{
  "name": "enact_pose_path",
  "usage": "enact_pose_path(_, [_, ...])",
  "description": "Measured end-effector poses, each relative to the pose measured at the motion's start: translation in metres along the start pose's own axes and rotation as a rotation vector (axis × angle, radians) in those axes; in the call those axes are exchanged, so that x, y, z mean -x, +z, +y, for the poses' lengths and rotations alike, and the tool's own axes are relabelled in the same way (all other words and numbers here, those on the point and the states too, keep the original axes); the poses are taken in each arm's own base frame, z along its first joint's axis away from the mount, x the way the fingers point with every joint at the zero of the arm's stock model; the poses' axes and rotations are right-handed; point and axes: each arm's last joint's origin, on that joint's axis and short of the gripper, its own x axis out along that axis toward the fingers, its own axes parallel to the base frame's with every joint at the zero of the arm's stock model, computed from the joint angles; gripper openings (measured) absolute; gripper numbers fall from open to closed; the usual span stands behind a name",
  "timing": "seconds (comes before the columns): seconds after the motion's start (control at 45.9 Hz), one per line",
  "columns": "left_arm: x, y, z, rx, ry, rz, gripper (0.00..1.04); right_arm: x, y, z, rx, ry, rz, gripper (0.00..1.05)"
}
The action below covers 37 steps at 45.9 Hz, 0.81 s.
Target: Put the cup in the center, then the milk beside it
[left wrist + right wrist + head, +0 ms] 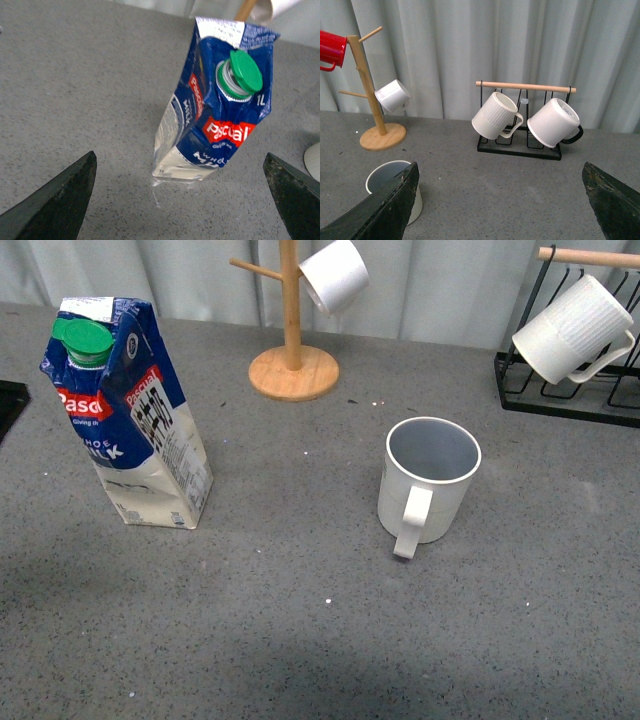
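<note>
The cup (428, 483), cream-white with a pale grey inside, stands upright on the grey tabletop (300, 620), right of the middle, handle toward me. It also shows in the right wrist view (390, 180), behind one finger. The milk carton (125, 410), blue and cream with a green cap, stands at the left. In the left wrist view the milk carton (215, 110) stands just ahead of my open, empty left gripper (180, 200). My right gripper (500, 200) is open and empty above bare tabletop. Only a dark bit of my left gripper shows at the left edge of the front view.
A wooden mug tree (292, 360) with a small white cup (335, 275) stands at the back; a red mug (331, 50) hangs on it too. A black rack (520, 145) at the back right holds a ribbed mug (575, 330) and another white mug (554, 122).
</note>
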Motion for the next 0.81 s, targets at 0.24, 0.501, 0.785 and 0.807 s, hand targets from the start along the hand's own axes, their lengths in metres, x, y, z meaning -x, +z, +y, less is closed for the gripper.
enact_pose_path(0.24, [-0.026, -0.017, -0.018, -0.036, -0.063, 0.108, 0.98, 0.0, 0.0, 0.0, 0.0, 0.0, 0.0, 0.95])
enact_pose_path(0.501, [-0.04, -0.023, -0.023, -0.046, -0.077, 0.139, 0.98, 0.0, 0.0, 0.0, 0.0, 0.0, 0.0, 0.95])
enact_pose_path(0.785, [-0.056, -0.016, -0.023, -0.042, -0.087, 0.124, 0.98, 0.0, 0.0, 0.0, 0.0, 0.0, 0.0, 0.95])
enact_pose_path(0.807, [-0.058, -0.015, -0.023, -0.041, -0.086, 0.122, 0.98, 0.0, 0.0, 0.0, 0.0, 0.0, 0.0, 0.95])
